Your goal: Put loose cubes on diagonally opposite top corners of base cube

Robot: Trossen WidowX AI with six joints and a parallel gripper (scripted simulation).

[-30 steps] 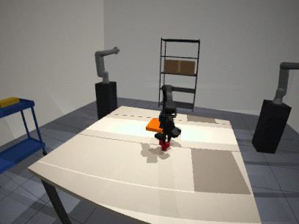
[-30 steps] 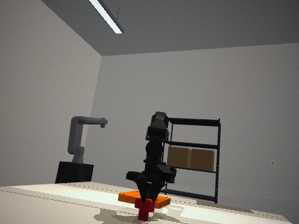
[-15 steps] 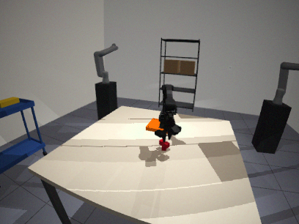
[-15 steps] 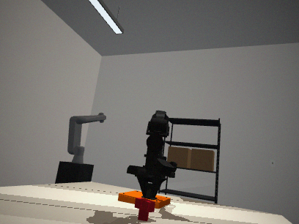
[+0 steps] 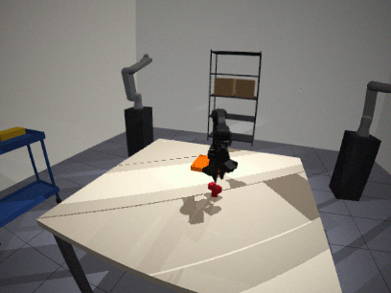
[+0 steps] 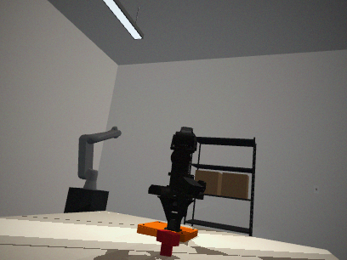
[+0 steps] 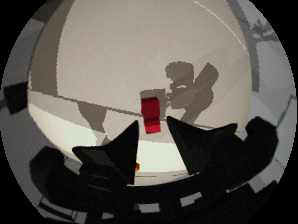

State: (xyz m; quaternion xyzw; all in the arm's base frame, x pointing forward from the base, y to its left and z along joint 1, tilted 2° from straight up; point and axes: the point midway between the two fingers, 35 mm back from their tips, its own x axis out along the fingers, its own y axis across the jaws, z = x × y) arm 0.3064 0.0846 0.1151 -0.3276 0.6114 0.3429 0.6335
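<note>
Fingers: your gripper [image 7: 154,137] stands apart, holding nothing, above the red stack [image 5: 214,189].
Risk: descending could topple it.

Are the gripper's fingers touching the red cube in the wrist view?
No; the fingers stand apart from the red cube, with bright table visible between.

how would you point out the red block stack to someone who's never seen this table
Start at the big pale table and find the black arm near its middle. Directly below the fingers stands the red stack, an upper cube overhanging a lower one. The flat orange plate behind it is wider and lower.
</note>
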